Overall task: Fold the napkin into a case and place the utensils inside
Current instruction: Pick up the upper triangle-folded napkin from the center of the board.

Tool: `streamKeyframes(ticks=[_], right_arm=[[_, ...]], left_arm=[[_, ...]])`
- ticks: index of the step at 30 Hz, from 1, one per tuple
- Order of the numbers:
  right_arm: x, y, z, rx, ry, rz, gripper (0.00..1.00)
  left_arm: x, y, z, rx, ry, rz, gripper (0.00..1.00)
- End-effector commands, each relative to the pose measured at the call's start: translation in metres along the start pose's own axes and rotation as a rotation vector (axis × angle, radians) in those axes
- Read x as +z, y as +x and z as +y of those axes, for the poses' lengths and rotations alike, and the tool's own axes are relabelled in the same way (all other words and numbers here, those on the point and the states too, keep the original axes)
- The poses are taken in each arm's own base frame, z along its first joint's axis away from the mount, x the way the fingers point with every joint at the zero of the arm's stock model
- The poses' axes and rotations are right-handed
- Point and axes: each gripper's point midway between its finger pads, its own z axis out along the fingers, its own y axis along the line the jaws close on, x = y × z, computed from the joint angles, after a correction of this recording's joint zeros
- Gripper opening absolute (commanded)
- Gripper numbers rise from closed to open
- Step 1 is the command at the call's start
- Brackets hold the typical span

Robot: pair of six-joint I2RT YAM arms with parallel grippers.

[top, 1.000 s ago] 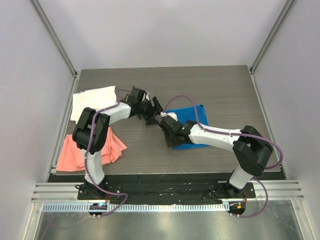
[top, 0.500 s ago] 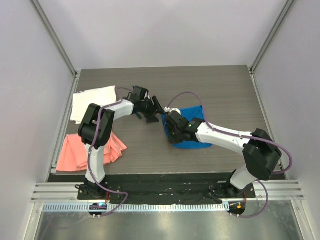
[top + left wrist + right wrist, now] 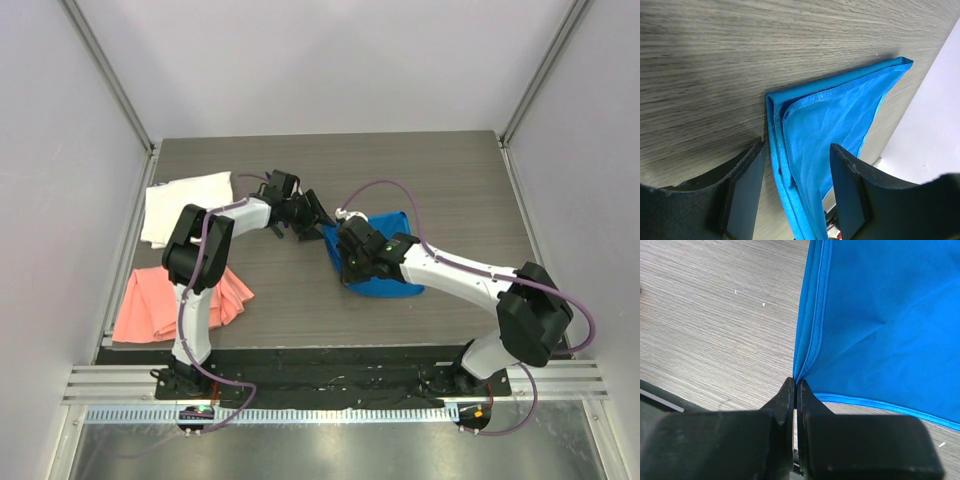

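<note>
since a second ago the right arm has swung its elbow out toward the right edge of the table (image 3: 450, 170) and drawn its wrist a little nearer over the napkin (image 3: 392, 287), while the left arm has edged slightly toward the far side. the right tool (image 3: 796, 386) is clamped tight, fingers pressed together on a corner of the blue cloth where two hemmed layers meet, so it has hold of a folded stack, not a single sheet. the left tool (image 3: 797, 145) is spread wide and holds nothing; its fingers straddle another folded corner of the napkin, though whether they touch the cloth cannot be told. the napkin lies around the middle of the table, a little toward the right edge, already doubled over but broad, not yet a narrow case. judging by this, a fold is being dragged or tightened, and more folding is needed. the utensils are partly in view, under and beside the left tool. a white cloth (image 3: 185, 200) sits by the left edge toward the far corner, a salmon-pink cloth (image 3: 160, 305) at the near left corner, both well apart from the napkin.
</note>
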Motion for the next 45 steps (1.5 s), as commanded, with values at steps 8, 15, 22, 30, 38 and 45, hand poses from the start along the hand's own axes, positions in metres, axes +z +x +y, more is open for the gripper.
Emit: streamKeyframes(ticks=[8,15,22,30,38,45], right_arm=[[-0.02,-0.023,0.01,0.017,-0.07,-0.083,0.01],[-0.022,-0.026,0.009,0.021,-0.073,-0.091,0.01],[-0.022,-0.022,0.008,0.018,-0.081,-0.084,0.01],[-0.019,-0.018,0.005,0.011,-0.075,-0.076,0.01],[-0.018,-0.015,0.016,-0.035,-0.104,-0.088,0.01],[-0.036,-0.002,0.084,-0.13,-0.267,-0.097,0.01]], left_arm=[[0.018,0.001,0.029,-0.016,-0.09,0.002,0.54],[0.028,-0.005,0.03,-0.018,-0.089,-0.004,0.49],[0.024,-0.011,0.03,0.009,-0.112,-0.03,0.4],[0.024,-0.021,0.022,0.032,-0.076,-0.06,0.04],[-0.031,-0.037,-0.01,0.11,-0.05,-0.2,0.0],[-0.105,-0.016,-0.023,0.154,-0.059,-0.255,0.0]])
